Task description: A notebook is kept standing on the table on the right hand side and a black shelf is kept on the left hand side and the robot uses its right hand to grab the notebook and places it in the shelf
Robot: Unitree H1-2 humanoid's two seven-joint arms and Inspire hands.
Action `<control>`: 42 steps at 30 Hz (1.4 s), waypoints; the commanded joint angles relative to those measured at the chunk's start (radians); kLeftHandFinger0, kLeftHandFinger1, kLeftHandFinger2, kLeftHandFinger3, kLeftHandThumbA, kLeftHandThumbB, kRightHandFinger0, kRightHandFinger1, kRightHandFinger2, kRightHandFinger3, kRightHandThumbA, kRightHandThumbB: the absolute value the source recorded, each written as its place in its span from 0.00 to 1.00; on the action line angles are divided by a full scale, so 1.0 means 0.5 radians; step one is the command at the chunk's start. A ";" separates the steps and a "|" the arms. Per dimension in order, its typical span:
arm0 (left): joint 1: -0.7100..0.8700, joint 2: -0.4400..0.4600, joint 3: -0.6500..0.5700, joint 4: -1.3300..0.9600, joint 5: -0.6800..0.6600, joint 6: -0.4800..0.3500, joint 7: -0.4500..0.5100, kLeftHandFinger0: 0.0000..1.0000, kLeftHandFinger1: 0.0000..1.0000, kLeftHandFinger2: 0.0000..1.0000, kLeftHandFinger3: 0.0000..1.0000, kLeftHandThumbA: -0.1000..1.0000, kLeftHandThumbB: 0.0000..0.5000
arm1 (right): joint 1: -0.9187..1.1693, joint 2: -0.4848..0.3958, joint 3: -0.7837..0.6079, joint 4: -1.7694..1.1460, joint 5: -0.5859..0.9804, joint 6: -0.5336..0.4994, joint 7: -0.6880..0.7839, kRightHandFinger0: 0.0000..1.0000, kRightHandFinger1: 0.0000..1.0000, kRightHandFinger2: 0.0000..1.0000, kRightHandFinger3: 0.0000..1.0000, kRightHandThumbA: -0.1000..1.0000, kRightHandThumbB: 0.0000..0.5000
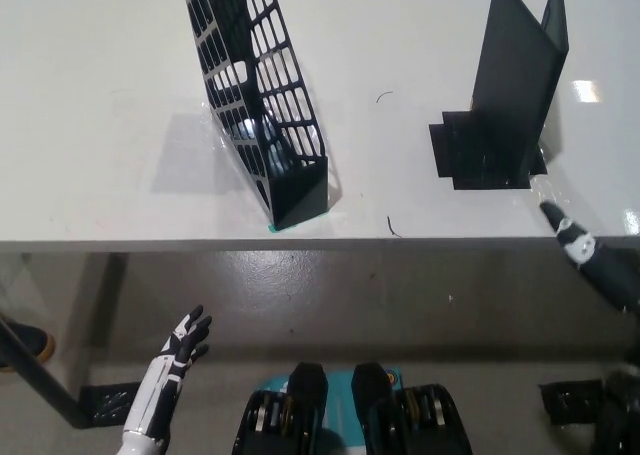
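Observation:
A black notebook (pixel 515 80) stands upright and slightly spread on the white table (pixel 110 95), at the right. A black mesh shelf (pixel 262 95) stands left of the middle, its open end toward the table's front edge. My black right hand (pixel 592 263) reaches up at the right edge, its fingertip just at the table's front edge, below and to the right of the notebook, apart from it. Most of that hand is cut off by the picture's edge. My white left hand (pixel 178 350) rests low at the lower left, open, fingers spread, below the table.
The table's front edge (pixel 300 243) runs across the middle of the view, with grey floor (pixel 330 295) below it. A dark table leg (pixel 40 385) slants at the lower left. Bright reflections lie on the table at the far right.

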 commanded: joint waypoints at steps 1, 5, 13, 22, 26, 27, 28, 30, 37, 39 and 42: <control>-0.018 0.013 -0.008 -0.042 0.010 -0.045 -0.020 1.00 1.00 1.00 1.00 1.00 0.28 | -0.175 -0.013 -0.055 0.036 -0.040 0.127 -0.089 1.00 1.00 1.00 1.00 1.00 0.63; 0.006 0.012 -0.005 -0.039 0.006 -0.035 -0.017 1.00 1.00 1.00 1.00 1.00 0.30 | -0.389 -0.066 -0.100 0.221 -0.047 0.177 -0.126 1.00 1.00 1.00 1.00 1.00 0.65; 0.040 0.000 -0.002 -0.057 0.012 -0.020 -0.006 1.00 1.00 1.00 1.00 1.00 0.28 | -0.743 -0.102 -0.108 0.662 -0.070 0.233 -0.239 1.00 1.00 1.00 1.00 1.00 0.57; 0.024 0.008 0.009 -0.005 0.044 -0.083 0.016 1.00 1.00 1.00 1.00 1.00 0.26 | -1.208 -0.172 -0.125 1.599 0.009 0.151 -0.389 1.00 1.00 1.00 1.00 1.00 0.65; 0.016 0.009 0.019 0.000 0.036 -0.100 0.014 1.00 1.00 1.00 1.00 1.00 0.26 | -1.342 -0.186 -0.110 1.939 0.047 0.077 -0.413 1.00 1.00 1.00 1.00 1.00 0.71; 0.014 0.004 0.021 0.001 0.019 -0.102 0.008 1.00 1.00 1.00 1.00 1.00 0.26 | -1.372 -0.186 -0.106 2.027 0.051 0.057 -0.425 1.00 1.00 1.00 1.00 1.00 0.75; 0.013 0.003 0.023 -0.004 0.007 -0.094 0.001 1.00 1.00 1.00 1.00 1.00 0.27 | -1.408 -0.185 -0.100 2.124 0.053 0.056 -0.436 1.00 1.00 1.00 1.00 1.00 0.77; 0.018 0.002 0.023 -0.008 0.006 -0.090 -0.002 1.00 1.00 1.00 1.00 1.00 0.27 | -1.462 -0.190 -0.092 2.301 0.054 0.013 -0.468 1.00 1.00 1.00 1.00 1.00 0.72; 0.024 0.013 0.029 -0.006 -0.009 -0.112 -0.015 1.00 1.00 1.00 1.00 1.00 0.29 | -1.707 -0.291 -0.193 3.041 0.242 -0.046 -0.518 1.00 1.00 1.00 1.00 1.00 0.75; 0.035 0.008 0.031 -0.007 -0.039 -0.116 -0.030 1.00 1.00 1.00 1.00 1.00 0.28 | -1.781 -0.297 -0.386 3.135 0.439 -0.006 -0.557 1.00 1.00 1.00 1.00 0.72 0.66; 0.023 0.011 0.033 0.003 -0.016 -0.119 -0.018 1.00 1.00 1.00 1.00 1.00 0.27 | -1.878 -0.324 -0.548 3.199 0.539 0.004 -0.712 0.00 0.00 0.05 0.05 0.00 0.27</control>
